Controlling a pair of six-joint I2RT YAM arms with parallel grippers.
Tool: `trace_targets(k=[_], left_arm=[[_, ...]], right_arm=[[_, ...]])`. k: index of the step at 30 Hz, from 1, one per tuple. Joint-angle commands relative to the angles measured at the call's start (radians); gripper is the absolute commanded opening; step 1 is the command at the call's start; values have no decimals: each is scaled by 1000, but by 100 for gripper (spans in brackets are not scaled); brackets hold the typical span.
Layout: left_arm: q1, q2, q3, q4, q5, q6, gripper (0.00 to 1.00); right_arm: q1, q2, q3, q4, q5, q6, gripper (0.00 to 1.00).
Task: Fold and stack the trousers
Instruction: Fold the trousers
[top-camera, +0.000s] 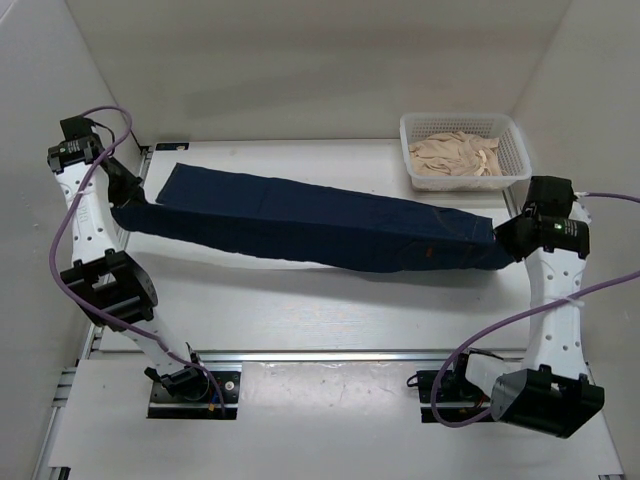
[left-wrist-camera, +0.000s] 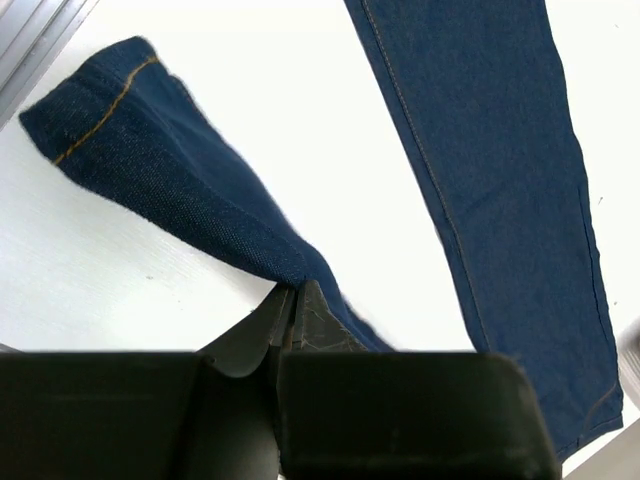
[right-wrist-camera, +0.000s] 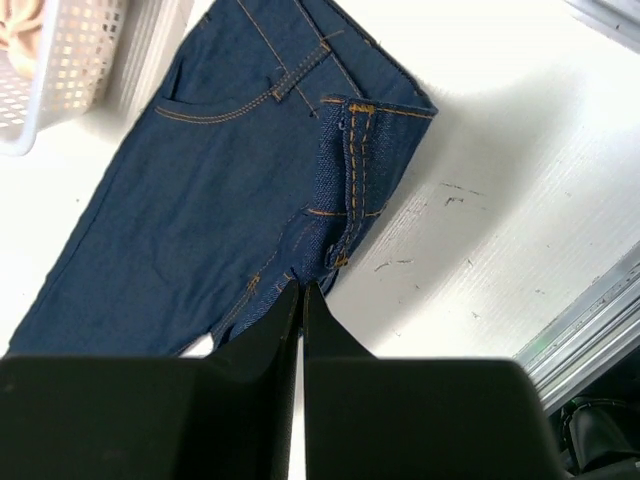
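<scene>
The trousers (top-camera: 320, 225), dark navy jeans with orange stitching, are being doubled lengthwise into one long strip and stretched across the table from back left to right. My left gripper (top-camera: 128, 210) is shut on the leg end at the left. In the left wrist view the cloth (left-wrist-camera: 200, 200) runs up from my pinched jaws (left-wrist-camera: 290, 290), and the other leg (left-wrist-camera: 480, 150) lies beyond. My right gripper (top-camera: 508, 245) is shut on the waistband end. The right wrist view shows a pocket and belt loops (right-wrist-camera: 220, 190) just past the closed jaws (right-wrist-camera: 301, 287).
A white plastic basket (top-camera: 460, 118) holding beige cloth (top-camera: 455, 158) stands at the back right, close to the waist end; its wall (right-wrist-camera: 60, 60) also shows in the right wrist view. A metal rail (top-camera: 330, 355) crosses the near edge. White walls enclose the table.
</scene>
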Motion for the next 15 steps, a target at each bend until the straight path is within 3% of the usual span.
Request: trace_targets(k=[1,15], left_arm=[[50,-45,59,130,-144,41,10],[-50,438,540,73,-153,10,10]], right_arm=[[-38,-25,16,19,242,-50,0],[-38,318,172,89,285,-40,0]])
